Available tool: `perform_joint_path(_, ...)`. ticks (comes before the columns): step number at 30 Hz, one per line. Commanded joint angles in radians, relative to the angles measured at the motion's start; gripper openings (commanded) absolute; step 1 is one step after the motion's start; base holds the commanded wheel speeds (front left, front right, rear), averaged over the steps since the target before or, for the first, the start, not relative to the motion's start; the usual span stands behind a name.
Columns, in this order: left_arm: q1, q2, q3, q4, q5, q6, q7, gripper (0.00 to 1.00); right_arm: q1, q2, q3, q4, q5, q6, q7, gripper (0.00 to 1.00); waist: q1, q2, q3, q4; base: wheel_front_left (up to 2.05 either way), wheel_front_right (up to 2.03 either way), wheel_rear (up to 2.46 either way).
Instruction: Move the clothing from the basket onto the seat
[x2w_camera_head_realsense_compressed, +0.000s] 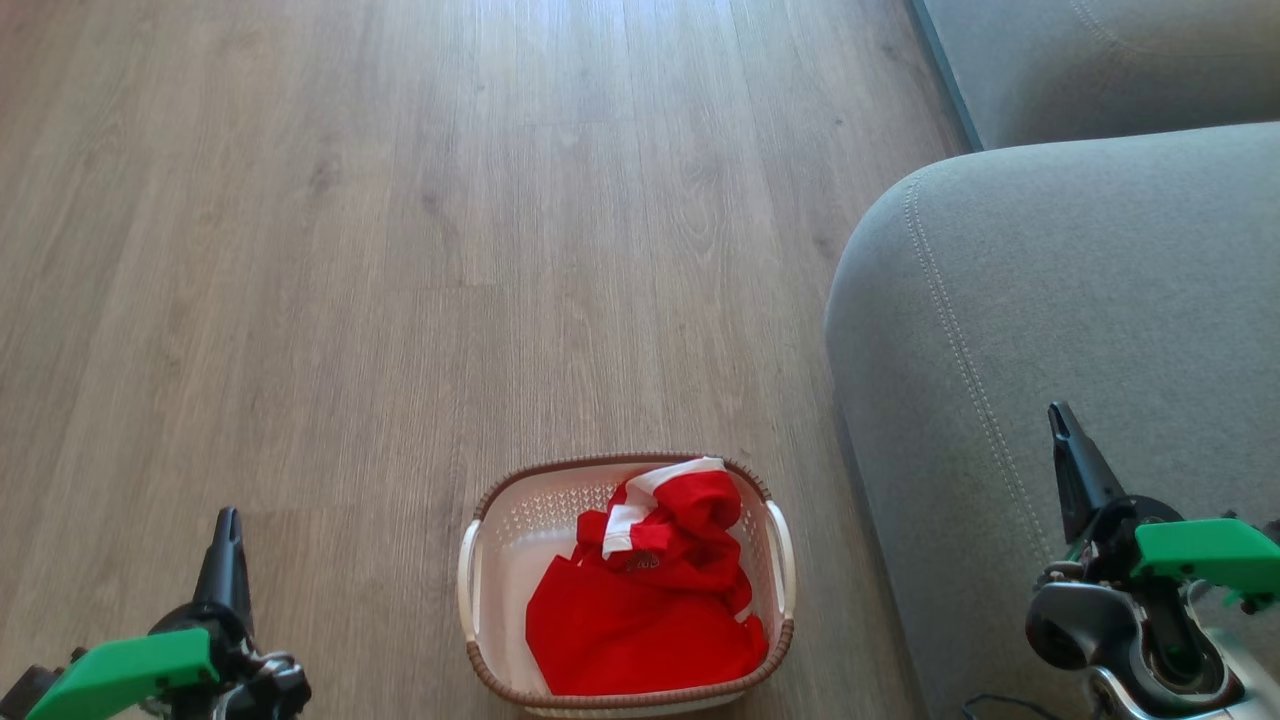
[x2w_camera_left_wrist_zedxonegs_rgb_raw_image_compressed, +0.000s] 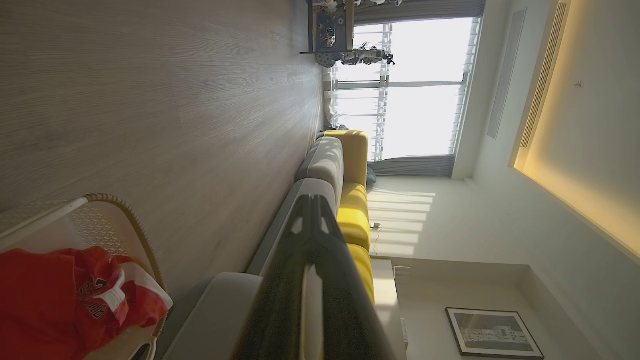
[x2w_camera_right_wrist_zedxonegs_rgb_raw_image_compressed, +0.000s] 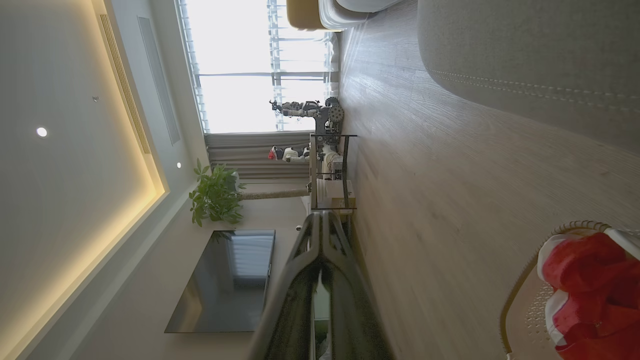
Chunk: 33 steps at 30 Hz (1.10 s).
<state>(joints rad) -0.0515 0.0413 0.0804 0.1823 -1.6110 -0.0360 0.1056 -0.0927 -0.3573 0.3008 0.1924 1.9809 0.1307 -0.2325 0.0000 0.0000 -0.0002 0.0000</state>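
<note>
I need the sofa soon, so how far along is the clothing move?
Done: nothing yet; the red clothing all lies in the basket on the floor beside the seat. In hand: nothing; the left claw and right claw are shut, apart from the basket. Left: every garment must be lifted onto the seat.

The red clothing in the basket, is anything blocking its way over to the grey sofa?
Nothing visible does. The clothing lies uncovered in the open-topped basket, and the sofa stands just to its right, with only a strip of wooden floor between.
</note>
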Motion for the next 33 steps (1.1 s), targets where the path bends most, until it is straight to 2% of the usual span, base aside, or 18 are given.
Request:
perform_joint_path(1, -0.049, 0.009, 0.035, -0.034, 0.002, -0.007, 0.006, 0.0, -0.043, -0.028, 0.013, -0.037, 0.001, 0.0, -0.008, 0.0, 0.0, 0.0, 0.0, 0.0, 0.0, 0.0, 0.0)
perform_joint_path(3, -0.049, 0.009, 0.035, -0.034, 0.002, -0.007, 0.006, 0.0, -0.043, -0.028, 0.013, -0.037, 0.001, 0.0, -0.008, 0.0, 0.0, 0.0, 0.0, 0.0, 0.0, 0.0, 0.0)
perform_joint_path(4, 0.0, 0.0, -0.001, 0.003, 0.0, 0.001, 0.0, 1.0, 0.001, 0.002, 0.0, 0.004, 0.0, 0.0, 0.0, 1.0, 0.0, 0.0, 0.0, 0.0, 0.0, 0.0, 0.0)
perform_joint_path(8, 0.025, -0.006, -0.004, 0.056, 0.001, 0.001, -0.003, 1.0, 0.029, 0.026, 0.016, 0.052, -0.003, 0.0, 0.0, 1.0, 0.0, 0.0, 0.0, 0.0, 0.0, 0.0, 0.0)
perform_joint_path(19, 0.045, -0.005, -0.011, 0.033, 0.023, -0.002, -0.038, 1.0, 0.032, 0.053, 0.012, 0.056, -0.064, 0.0, -0.002, 1.0, 0.0, 0.0, -0.008, 0.0, 0.0, 0.0, 0.0)
perform_joint_path(33, 0.057, -0.003, -0.022, -0.01, 0.131, 0.023, -0.076, 1.0, 0.031, 0.083, -0.019, 0.052, -0.212, 0.0, -0.006, 1.0, 0.0, 0.0, -0.016, 0.001, 0.0, 0.0, 0.0)
